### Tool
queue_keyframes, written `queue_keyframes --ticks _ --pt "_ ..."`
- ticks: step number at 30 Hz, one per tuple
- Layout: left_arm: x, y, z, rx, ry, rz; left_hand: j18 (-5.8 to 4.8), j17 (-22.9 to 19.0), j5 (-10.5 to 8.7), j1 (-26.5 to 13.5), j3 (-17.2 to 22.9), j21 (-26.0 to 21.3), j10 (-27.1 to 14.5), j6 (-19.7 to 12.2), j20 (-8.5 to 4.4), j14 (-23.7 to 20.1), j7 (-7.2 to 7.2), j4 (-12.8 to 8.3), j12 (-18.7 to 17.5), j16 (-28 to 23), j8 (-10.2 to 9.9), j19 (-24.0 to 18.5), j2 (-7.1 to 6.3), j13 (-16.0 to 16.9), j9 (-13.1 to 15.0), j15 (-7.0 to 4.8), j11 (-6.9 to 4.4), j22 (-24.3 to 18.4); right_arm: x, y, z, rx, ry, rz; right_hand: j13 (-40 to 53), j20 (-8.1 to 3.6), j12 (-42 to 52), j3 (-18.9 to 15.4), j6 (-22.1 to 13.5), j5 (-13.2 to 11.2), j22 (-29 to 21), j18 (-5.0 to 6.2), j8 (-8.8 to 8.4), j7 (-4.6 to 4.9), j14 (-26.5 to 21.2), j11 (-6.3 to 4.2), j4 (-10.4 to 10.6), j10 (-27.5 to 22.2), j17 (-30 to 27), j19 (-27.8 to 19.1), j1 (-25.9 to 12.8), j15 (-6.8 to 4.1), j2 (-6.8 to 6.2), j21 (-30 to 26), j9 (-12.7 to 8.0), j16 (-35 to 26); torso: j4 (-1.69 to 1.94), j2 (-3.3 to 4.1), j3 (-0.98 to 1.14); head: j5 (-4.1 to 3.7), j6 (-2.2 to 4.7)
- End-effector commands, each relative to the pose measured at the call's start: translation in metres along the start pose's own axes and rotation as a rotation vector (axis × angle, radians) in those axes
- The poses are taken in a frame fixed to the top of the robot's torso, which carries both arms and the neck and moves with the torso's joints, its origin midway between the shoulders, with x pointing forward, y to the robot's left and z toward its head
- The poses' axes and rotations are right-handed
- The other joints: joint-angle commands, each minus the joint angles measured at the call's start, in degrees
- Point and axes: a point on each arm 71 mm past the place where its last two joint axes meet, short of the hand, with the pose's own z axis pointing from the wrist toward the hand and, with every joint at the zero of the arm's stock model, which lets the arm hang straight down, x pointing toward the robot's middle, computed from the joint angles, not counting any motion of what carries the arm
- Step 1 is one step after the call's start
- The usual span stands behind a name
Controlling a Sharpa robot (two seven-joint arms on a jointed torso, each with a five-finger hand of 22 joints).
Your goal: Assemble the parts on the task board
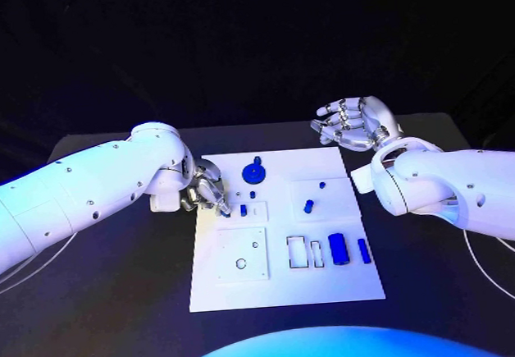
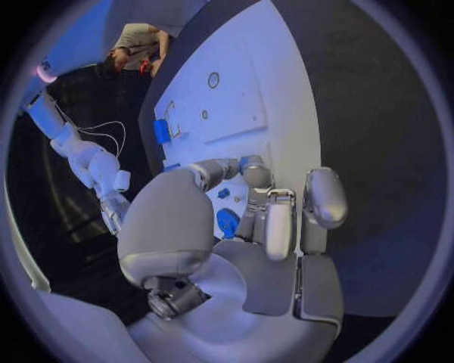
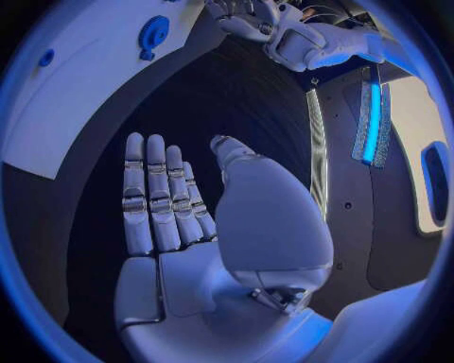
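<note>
left hand (image 1: 199,189) at task board (image 1: 286,287) edge — perhaps holding a small blue part

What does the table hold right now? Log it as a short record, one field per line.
surface: black table
task board: white plate mid-table, long side running away from the robot
round blue part: on the board's far end
small blue parts: several mid-board, e.g.
long blue parts: two at the near right, beside a rectangular slot
left robot hand: at the board's left edge, fingers bent over it; grasp unclear
right robot hand: off the far right corner, fingers apart, holding nothing
</note>
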Motion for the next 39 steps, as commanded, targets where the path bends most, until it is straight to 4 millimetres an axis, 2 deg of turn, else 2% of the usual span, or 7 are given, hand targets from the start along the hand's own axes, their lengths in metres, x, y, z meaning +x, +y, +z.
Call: queue_keyframes --ticks 1,19,39 --pt "0.0016 -0.0015 0.0003 0.001 0.009 0.017 -0.16 12.2 0.24 0.1 10.9 0.2 0.4 1.0 0.09 5.1 -0.39 -11.4 0.3 0.3 0.0 0.2 0.63 0.0 0.1 -0.44 -0.17 -0.1 0.0014 0.0010 -0.0001 -0.013 0.015 0.006 -0.1 0.15 -0.2 0.3 -0.1 0.0 -0.2 0.73 -0.07 0.52 -0.2 0.41 -0.1 -0.1 -0.1 -0.4 -0.2 0.05 -0.29 -0.2 -0.1 -0.4 -0.01 0.00 0.01 -0.01 -0.01" --pt "0.0058 -0.0026 0.0045 -0.014 0.032 0.046 -0.22 12.4 0.24 0.1 10.9 0.3 0.5 1.0 0.08 5.2 -0.40 -11.4 0.4 0.4 -0.1 0.4 0.63 0.1 0.0 -0.44 -0.18 0.2 0.0013 0.0008 -0.0003 -0.010 0.017 0.007 -0.6 0.27 -0.4 0.2 -0.1 0.0 -0.9 0.73 -0.08 0.58 -0.4 0.49 -0.1 -0.1 -0.4 -0.7 -0.2 0.16 -0.30 -0.2 -0.1 -0.8 0.01 0.00 0.03 -0.11 -0.38" --pt "0.0031 -0.0051 0.0083 -0.010 -0.012 0.000 -0.24 12.6 1.10 -0.5 10.6 0.4 1.4 1.6 0.04 5.3 -0.28 -11.2 1.0 0.5 -0.5 0.5 0.70 1.1 -0.2 -0.44 -0.13 0.3 0.0010 0.0006 -0.0011 -0.005 0.021 0.008 -1.1 0.41 -0.5 0.1 -0.2 0.0 -1.7 0.73 -0.12 0.67 -0.6 0.60 -0.1 -0.2 -0.8 -1.0 -0.1 0.29 -0.32 -0.2 -0.2 -1.3 -0.06 0.08 0.01 -0.29 -0.27"
